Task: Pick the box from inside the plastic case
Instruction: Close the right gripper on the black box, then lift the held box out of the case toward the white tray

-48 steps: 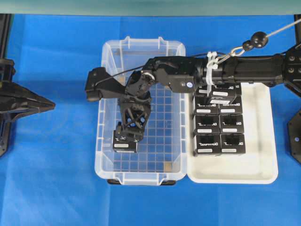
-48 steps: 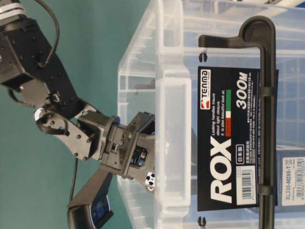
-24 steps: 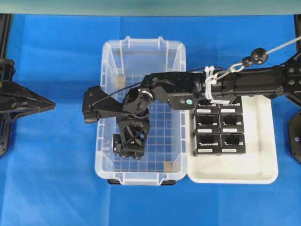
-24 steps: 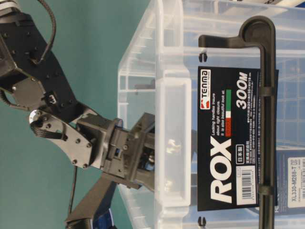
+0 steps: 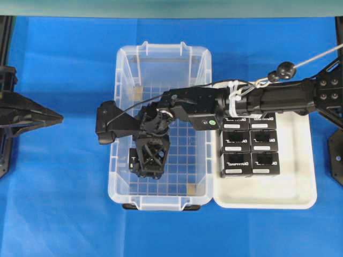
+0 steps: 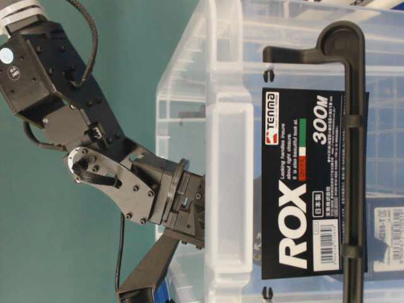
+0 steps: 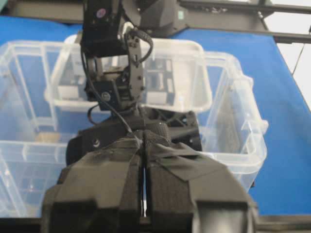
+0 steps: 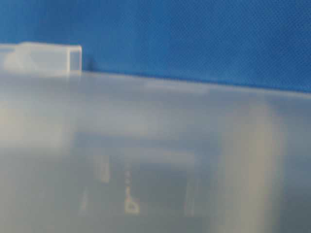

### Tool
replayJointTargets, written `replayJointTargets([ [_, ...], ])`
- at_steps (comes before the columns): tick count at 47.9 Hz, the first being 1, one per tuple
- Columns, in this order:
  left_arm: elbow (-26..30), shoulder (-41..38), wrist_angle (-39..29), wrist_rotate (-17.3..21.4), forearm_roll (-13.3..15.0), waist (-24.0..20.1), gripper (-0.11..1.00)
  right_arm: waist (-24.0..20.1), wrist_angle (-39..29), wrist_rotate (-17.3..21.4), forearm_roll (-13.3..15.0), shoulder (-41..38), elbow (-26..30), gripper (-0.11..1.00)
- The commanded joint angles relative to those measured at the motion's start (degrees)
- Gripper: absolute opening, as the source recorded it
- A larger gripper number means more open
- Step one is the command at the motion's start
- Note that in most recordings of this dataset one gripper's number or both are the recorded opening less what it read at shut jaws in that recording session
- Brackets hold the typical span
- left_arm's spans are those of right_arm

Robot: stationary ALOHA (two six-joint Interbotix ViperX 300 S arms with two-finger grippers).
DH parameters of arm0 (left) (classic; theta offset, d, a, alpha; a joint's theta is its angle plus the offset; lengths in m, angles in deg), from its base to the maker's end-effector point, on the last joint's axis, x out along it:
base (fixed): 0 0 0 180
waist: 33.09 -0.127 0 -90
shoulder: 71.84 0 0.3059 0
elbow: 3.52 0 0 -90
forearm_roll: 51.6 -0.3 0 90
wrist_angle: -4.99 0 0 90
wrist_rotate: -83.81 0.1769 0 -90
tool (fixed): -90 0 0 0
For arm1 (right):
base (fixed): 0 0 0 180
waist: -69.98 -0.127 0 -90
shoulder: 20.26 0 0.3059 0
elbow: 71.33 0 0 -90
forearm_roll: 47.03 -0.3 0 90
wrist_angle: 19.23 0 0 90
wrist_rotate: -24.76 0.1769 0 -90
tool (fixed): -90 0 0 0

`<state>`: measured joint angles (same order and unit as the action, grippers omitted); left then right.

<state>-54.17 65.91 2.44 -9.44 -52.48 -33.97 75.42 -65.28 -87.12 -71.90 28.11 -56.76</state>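
Observation:
The clear plastic case (image 5: 161,49) stands mid-table on the blue cloth. My right arm reaches across from the right and down into it. The right gripper (image 5: 146,167) sits low over the black box (image 5: 132,159), of which only a sliver shows at the gripper's left side. Its fingers are hidden under the wrist, so I cannot see how the jaws stand. The right wrist view is a fogged blur through the case wall. My left gripper (image 5: 55,118) rests far left, outside the case, its pads (image 7: 158,160) pressed together on nothing.
A shallow white tray (image 5: 300,187) touches the case's right side and holds several identical black cartons (image 5: 250,152) in rows. The right forearm crosses above the tray's far end. A black clip and a printed label (image 6: 303,189) are on the case's near wall.
The right gripper has sunk lower into the case onto the box, which now shows less. The forearm has dropped and swung slightly nearer. The left arm is unmoved.

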Motion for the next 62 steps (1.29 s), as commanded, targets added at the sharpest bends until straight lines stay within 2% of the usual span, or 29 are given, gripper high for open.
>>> replayJointTargets([
  [1,1.1,-0.2,0.4,0.1,-0.2,-0.2,-0.04,0.1,0.0,-0.3,0.4,1.0,0.4,0.92],
  [6,1.1,-0.2,0.4,0.1,-0.1,-0.3,-0.04,0.6,-0.3,-0.4,0.8,2.4,1.1,0.69],
  [8,1.1,-0.2,0.4,0.1,-0.1,-0.4,-0.04,0.9,-0.5,-0.4,0.8,3.0,1.2,0.64],
  [29,1.2,0.5,0.4,0.2,-0.1,-1.0,-0.04,4.3,-8.3,-0.3,0.9,9.0,3.1,0.64],
  [45,1.5,1.8,0.3,0.3,-0.1,-1.1,-0.04,8.5,-21.8,0.2,0.8,21.1,9.6,0.64],
  [53,1.5,1.8,0.3,0.3,-0.2,-1.0,-0.04,9.8,-31.3,3.2,0.8,26.4,9.6,0.64],
  [62,1.5,1.8,0.3,0.3,-0.1,-1.1,-0.04,9.5,-41.0,7.5,0.9,31.0,5.3,0.64],
])
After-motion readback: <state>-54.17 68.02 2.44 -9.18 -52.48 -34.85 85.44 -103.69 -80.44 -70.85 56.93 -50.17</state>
